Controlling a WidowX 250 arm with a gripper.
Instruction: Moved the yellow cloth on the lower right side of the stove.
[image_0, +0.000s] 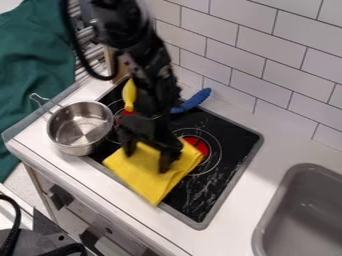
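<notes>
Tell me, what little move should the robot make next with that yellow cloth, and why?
Probably close its fingers on the yellow cloth: they stand apart over it, and the cloth does not yet reach the lower right corner of the stove, where the task wants it.

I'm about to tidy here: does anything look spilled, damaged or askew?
The yellow cloth lies askew, a corner reaching the front rim of the stove. The metal pot seems to sit partly off the stove's left end. Pale streaks mark the black surface; scratches, residue or reflections, I cannot tell.
</notes>
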